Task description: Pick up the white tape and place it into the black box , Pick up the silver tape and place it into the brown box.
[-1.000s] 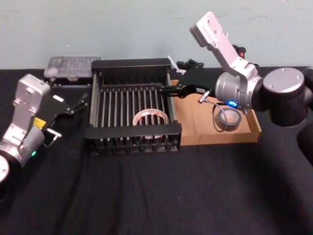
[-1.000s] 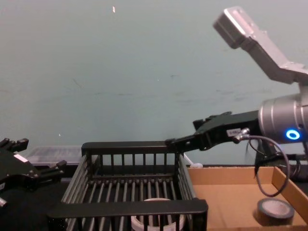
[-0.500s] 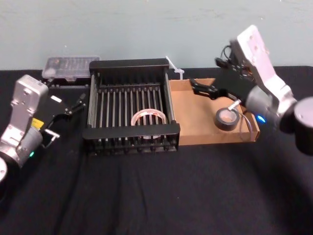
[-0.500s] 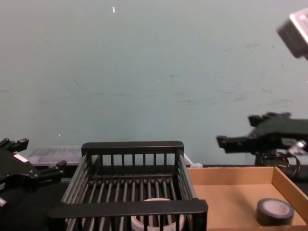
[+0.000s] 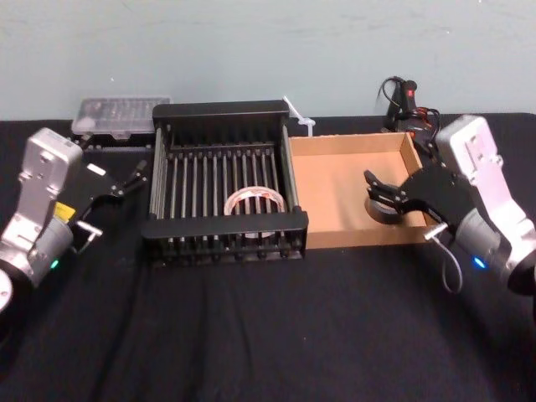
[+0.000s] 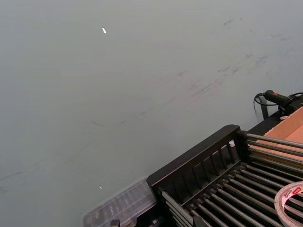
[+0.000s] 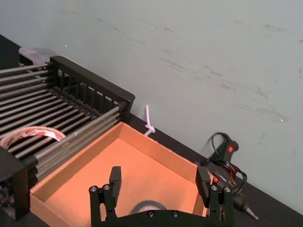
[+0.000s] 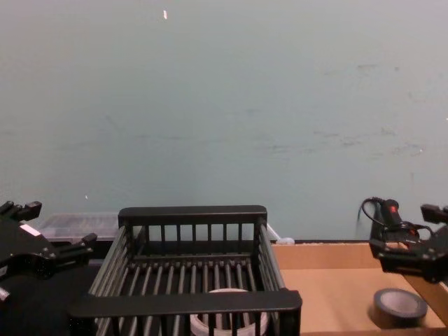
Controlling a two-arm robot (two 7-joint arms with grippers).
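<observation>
- Flat on the bars inside the black box (image 5: 224, 224): white tape (image 5: 255, 193), judged a light, stiff ring, best pinched across its wall through the wide hole
- Flat on the floor of the brown box (image 5: 335, 180), near its right end: silver tape (image 8: 397, 306), judged small, light and rigid, with a smooth outer side that may slip; best taken across the rim, or with one finger in the core
- Above the brown box's right end, just over the silver tape: right hand (image 5: 373, 188), fingers spread wide, holding and touching nothing
- Parked over the bench (image 5: 268, 335), left of the black box: left hand (image 5: 134, 177), fingers apart, empty
- Both rolls judged already in their proper boxes
</observation>
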